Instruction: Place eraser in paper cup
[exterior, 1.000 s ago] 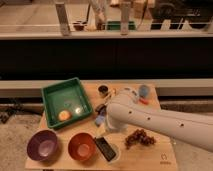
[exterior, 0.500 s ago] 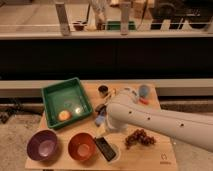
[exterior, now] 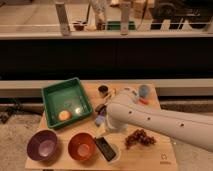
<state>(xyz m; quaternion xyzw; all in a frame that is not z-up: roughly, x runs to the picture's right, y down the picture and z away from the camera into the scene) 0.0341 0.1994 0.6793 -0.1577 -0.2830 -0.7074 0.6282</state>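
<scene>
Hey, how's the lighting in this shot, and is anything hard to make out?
Camera view: warm, dim light on the wooden table; the band behind it is nearly black. Soft overall, so small items blur. The white arm is brightest and hides much of the pincer, near the green tray. A pale glare spot sits in the tray.

white arm [exterior: 165, 122] in from right, end effector [exterior: 102, 116] low at its tip
</scene>
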